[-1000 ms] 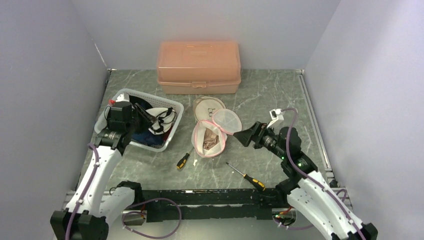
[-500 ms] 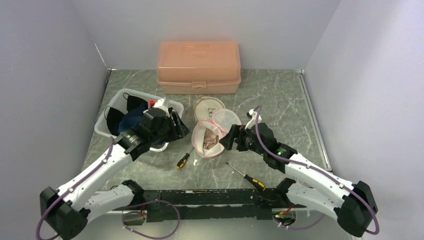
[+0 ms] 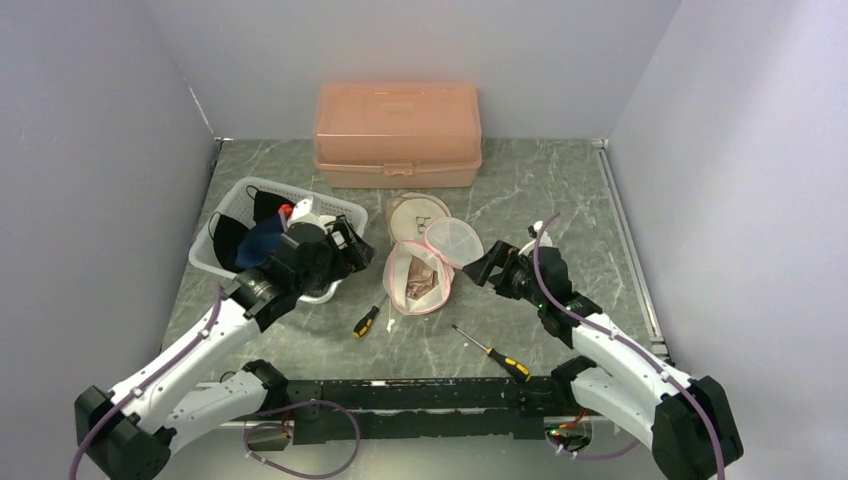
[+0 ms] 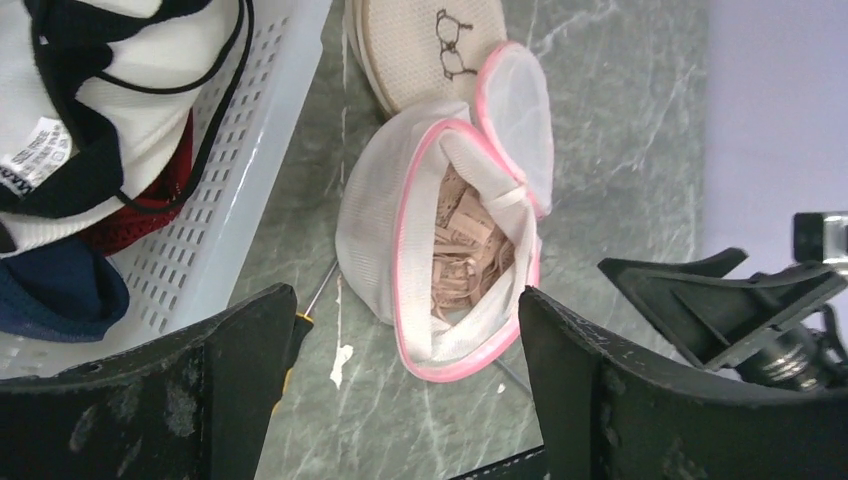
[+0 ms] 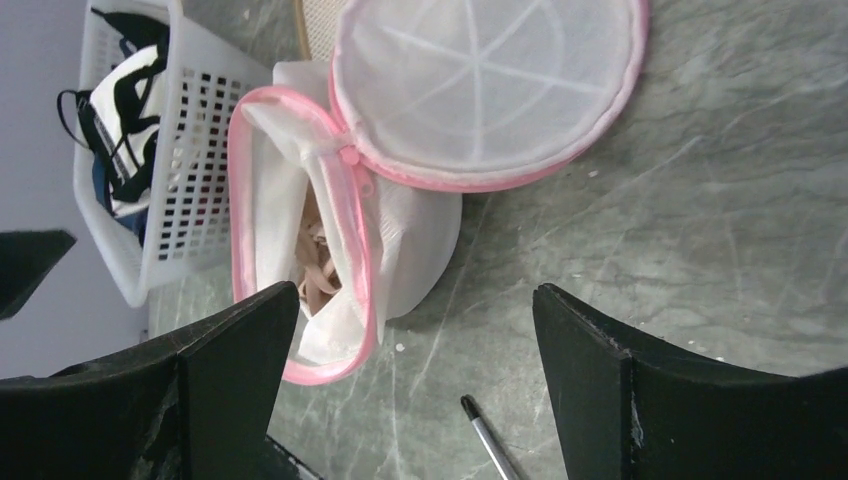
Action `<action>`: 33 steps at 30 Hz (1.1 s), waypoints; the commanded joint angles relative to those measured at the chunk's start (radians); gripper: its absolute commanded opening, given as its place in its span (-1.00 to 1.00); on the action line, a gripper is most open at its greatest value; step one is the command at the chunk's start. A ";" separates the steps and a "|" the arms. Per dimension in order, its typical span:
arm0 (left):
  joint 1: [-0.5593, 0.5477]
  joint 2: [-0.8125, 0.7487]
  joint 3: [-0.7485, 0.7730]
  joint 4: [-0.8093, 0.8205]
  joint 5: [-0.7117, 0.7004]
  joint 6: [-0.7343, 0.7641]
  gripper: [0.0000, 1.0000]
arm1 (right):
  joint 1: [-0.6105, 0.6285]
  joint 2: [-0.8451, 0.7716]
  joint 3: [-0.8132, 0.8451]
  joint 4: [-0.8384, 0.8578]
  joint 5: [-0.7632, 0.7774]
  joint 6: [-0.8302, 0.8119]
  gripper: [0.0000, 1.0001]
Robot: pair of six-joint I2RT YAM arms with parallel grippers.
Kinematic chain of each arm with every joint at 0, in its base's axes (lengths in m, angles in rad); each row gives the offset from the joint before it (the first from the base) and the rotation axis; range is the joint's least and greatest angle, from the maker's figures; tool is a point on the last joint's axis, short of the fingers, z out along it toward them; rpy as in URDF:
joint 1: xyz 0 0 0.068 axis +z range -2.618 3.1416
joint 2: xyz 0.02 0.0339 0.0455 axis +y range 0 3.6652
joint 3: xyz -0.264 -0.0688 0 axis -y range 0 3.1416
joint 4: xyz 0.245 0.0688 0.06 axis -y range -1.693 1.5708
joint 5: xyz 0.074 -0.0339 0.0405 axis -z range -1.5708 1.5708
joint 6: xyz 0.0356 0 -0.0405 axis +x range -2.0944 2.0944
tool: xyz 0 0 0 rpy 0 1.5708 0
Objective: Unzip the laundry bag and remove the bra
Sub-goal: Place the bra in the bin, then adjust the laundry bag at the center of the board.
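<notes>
The laundry bag (image 3: 400,290) is white mesh with pink trim and lies unzipped at the table's middle, its round lid (image 3: 455,240) flipped back. A beige bra (image 3: 420,280) is bunched inside. My left gripper (image 3: 350,250) hovers just left of the bag, open and empty. In the left wrist view the left gripper (image 4: 408,293) frames the bag (image 4: 375,220) and the bra (image 4: 465,250). My right gripper (image 3: 480,268) is open just right of the bag. The right wrist view shows the right gripper (image 5: 417,290) above bare table beside the bag (image 5: 275,190), with the bra (image 5: 318,260) showing.
A white basket (image 3: 340,203) of clothes stands to the left. A pink lidded box (image 3: 398,135) sits at the back. A round beige pouch (image 3: 418,212) lies behind the bag. Two screwdrivers (image 3: 366,321) (image 3: 492,353) lie in front.
My left gripper swung from over the basket to the bag's left side and opened wide. My right gripper came in toward the bag's right side, open throughout.
</notes>
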 commanded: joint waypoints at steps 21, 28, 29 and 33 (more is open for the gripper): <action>-0.053 0.465 0.069 0.168 0.273 0.136 0.40 | 0.268 0.341 0.233 -0.043 0.156 -0.153 0.10; -0.066 0.539 0.077 0.192 0.256 0.151 -0.37 | 0.274 0.299 0.236 -0.122 0.218 -0.177 -0.43; -0.069 0.546 0.074 0.205 0.262 0.156 -0.47 | 0.274 0.282 0.233 -0.142 0.236 -0.186 -0.47; -0.099 0.585 0.085 0.238 0.288 0.187 -0.87 | 0.275 0.221 0.202 -0.193 0.271 -0.204 -0.63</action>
